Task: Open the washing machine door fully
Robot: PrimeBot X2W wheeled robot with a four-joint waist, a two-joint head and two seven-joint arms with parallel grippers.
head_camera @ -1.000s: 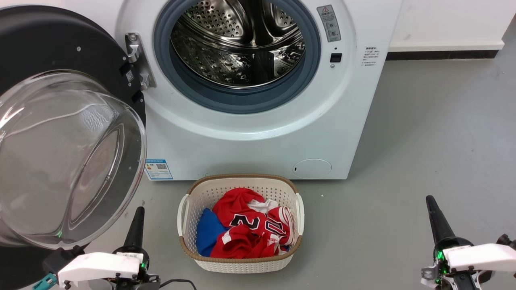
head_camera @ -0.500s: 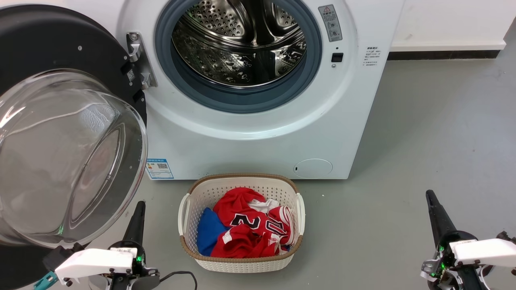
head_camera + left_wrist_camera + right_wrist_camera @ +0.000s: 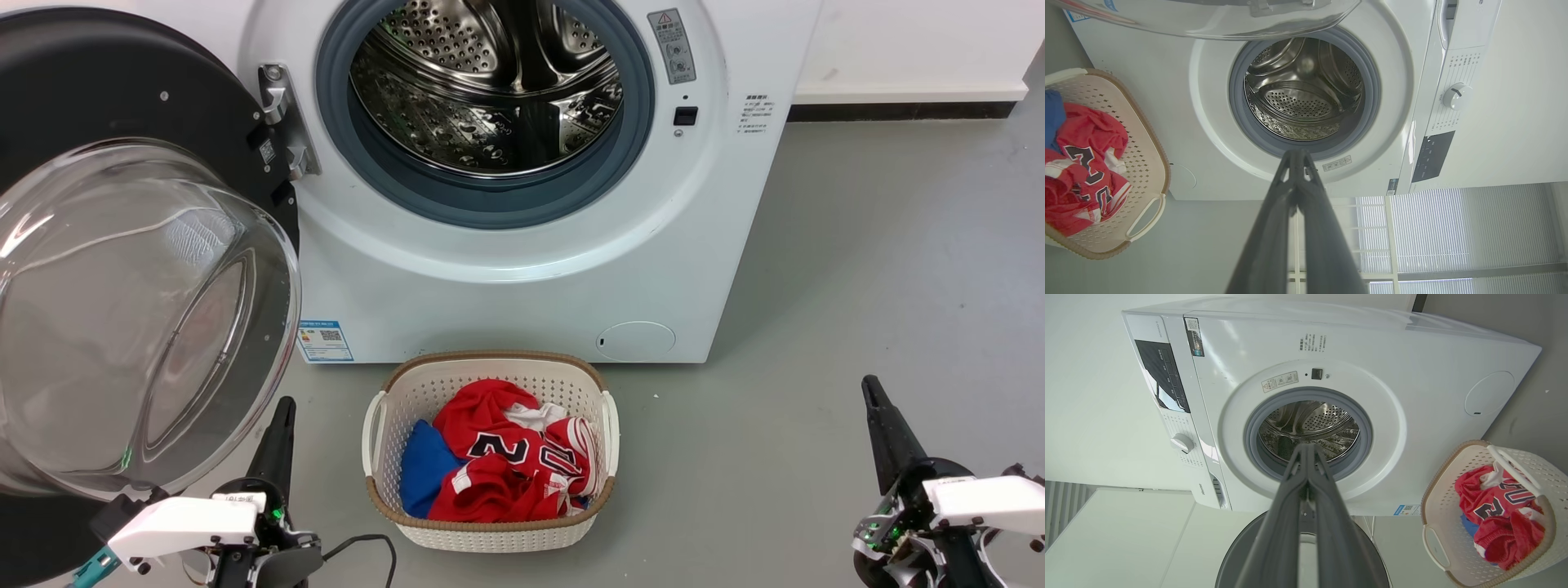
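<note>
The white washing machine [image 3: 506,278] stands at the back, its steel drum [image 3: 490,90] exposed inside a grey-blue ring. The washing machine door [image 3: 122,310], a black disc with a bulging clear glass bowl, is swung wide out to the left on its hinge [image 3: 282,122]. My left gripper [image 3: 282,408] is shut and empty, low at the left, just right of the glass bowl's lower edge. My right gripper [image 3: 869,388] is shut and empty at the lower right, over bare floor. Both wrist views look at the open drum [image 3: 1302,106] [image 3: 1308,430] past shut fingertips [image 3: 1298,157] [image 3: 1307,451].
A white lattice basket [image 3: 490,535] holding red and blue clothes [image 3: 498,465] sits on the grey floor [image 3: 857,269] in front of the machine, between my grippers. A white wall with a dark skirting [image 3: 898,110] runs behind at the right.
The camera has shifted slightly, so the whole scene sits a little right. The right gripper's tip has risen a little in the view. The door holds its position.
</note>
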